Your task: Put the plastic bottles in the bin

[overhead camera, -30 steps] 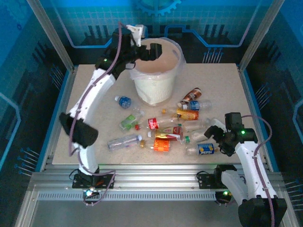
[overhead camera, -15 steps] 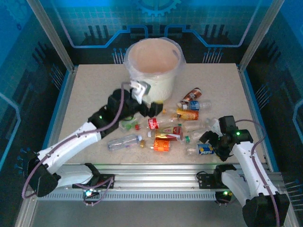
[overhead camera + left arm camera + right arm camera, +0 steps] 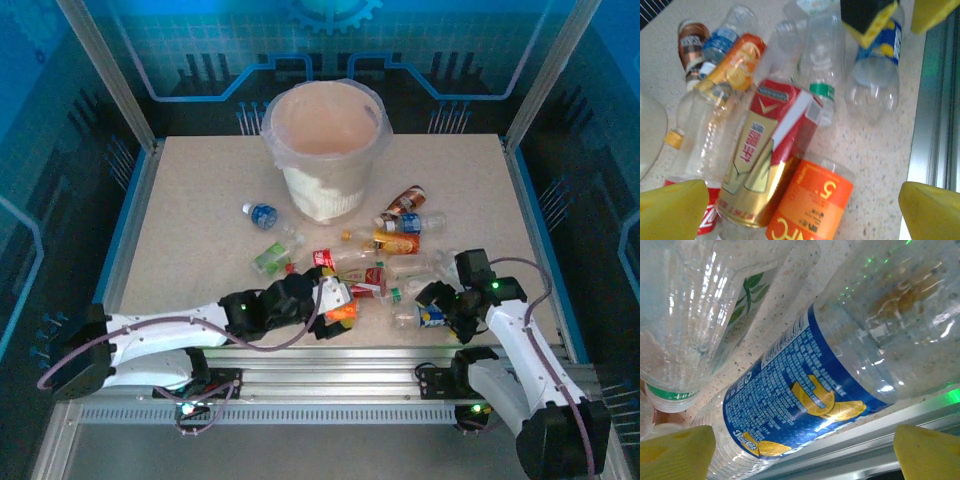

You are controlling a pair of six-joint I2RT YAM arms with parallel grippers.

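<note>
**Top external view.** The bin stands upright at the far centre of the desk. The plastic bottles lie on their sides in a loose heap on the desk, in front of the bin and toward the right. A blue-capped bottle and a green-labelled bottle lie apart to the heap's left. The left hand reaches low along the near edge to the heap's near left side. The right hand sits at the near right side, over a blue-labelled bottle.

**Left wrist view.** The left hand is released, its yellow fingers spread wide and gripping nothing. An orange-labelled bottle lies between them, touching a red-and-gold-labelled bottle. The blue-labelled bottle lies beside the metal rail.

**Right wrist view.** The right hand is released, its fingers set well apart. The blue-labelled bottle lies on its side on the desk just ahead of them, beside a clear green-capped bottle. Whether either pad touches it cannot be told.
</note>
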